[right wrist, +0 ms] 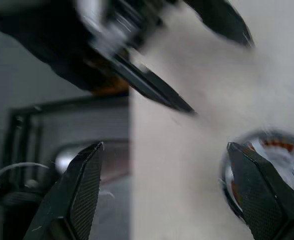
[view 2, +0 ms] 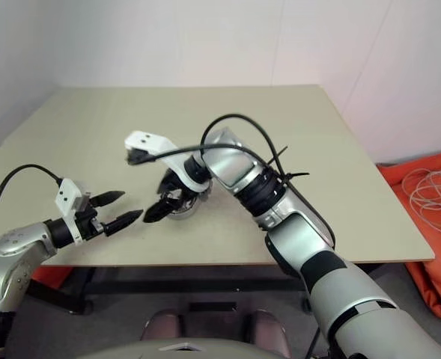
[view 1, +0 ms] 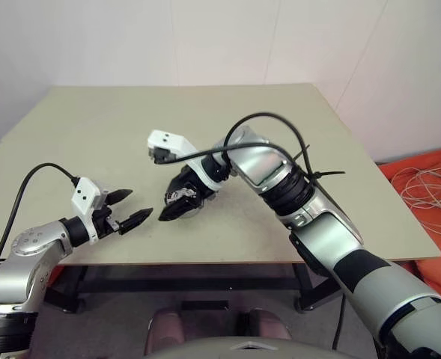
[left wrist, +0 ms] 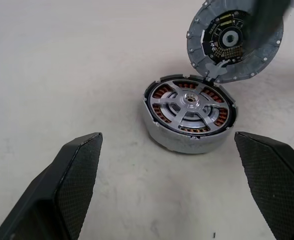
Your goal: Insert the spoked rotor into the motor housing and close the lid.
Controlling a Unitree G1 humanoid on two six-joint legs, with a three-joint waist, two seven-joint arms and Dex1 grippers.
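The motor housing (left wrist: 189,137) sits on the table, copper windings showing in a ring inside it. The spoked rotor (left wrist: 190,102) lies seated in it, silver spokes meeting at the hub. The lid (left wrist: 221,47) stands tilted up behind the housing, its lower edge at the housing's rim; a blurred dark shape overlaps its top. My right gripper (view 1: 177,200) hangs open just over the housing (view 2: 181,210), nothing between its fingers (right wrist: 82,185). My left gripper (view 1: 128,207) is open too, a short way to the left of the housing and pointing at it.
The beige table (view 1: 205,134) ends close in front of the housing at its front edge (view 1: 205,262). On the floor to the right lies an orange cloth (view 1: 430,217) with coiled white cable (view 1: 430,191). A white wall stands behind.
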